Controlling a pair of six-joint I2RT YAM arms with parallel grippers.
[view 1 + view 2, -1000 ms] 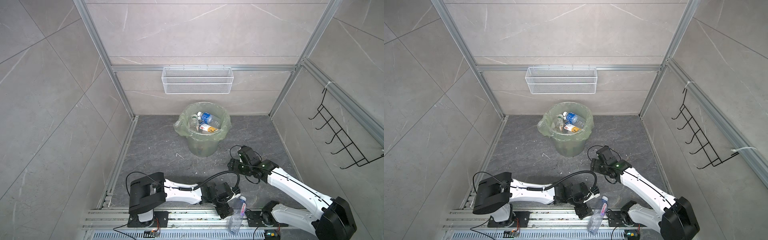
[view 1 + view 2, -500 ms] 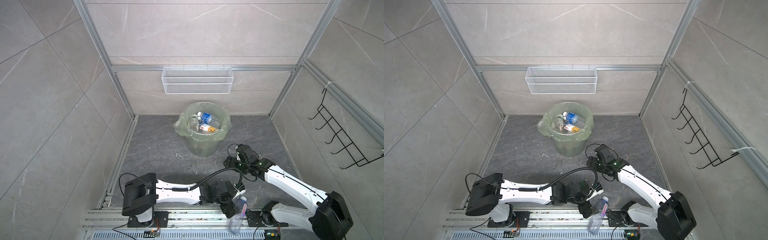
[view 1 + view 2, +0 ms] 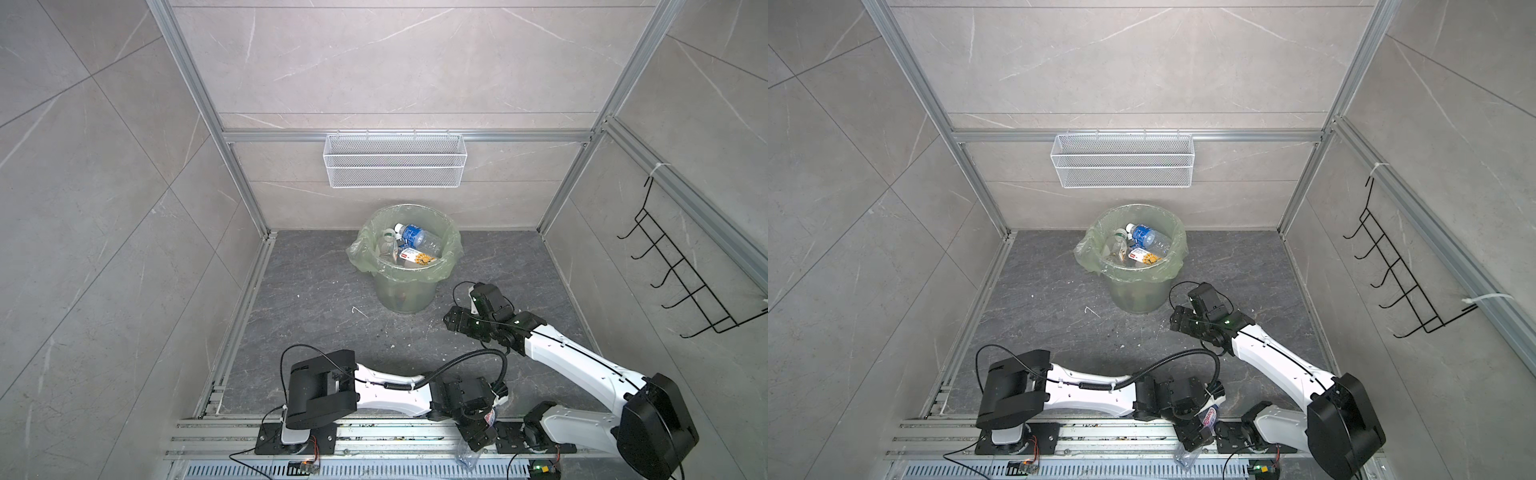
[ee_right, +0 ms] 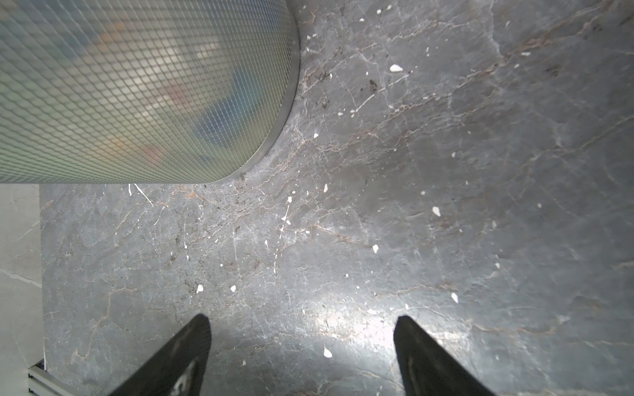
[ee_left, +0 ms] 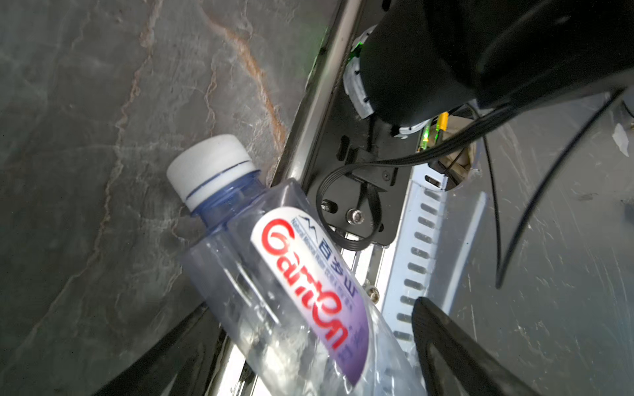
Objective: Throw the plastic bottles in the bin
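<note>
the clear bottle (image 5: 291,291) runs off the left wrist view's edge, base unseen. in both top views the left gripper (image 3: 478,438) covers its middle. through the bin (image 4: 137,85) wall, contents are coloured blurs.

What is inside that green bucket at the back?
Discarded bottles lie in the bin: a clear blue-labelled bottle, a second clear bottle and a white one with red-orange print. Whatever lies beneath them is covered; the wall shows only blurred colours.
</note>
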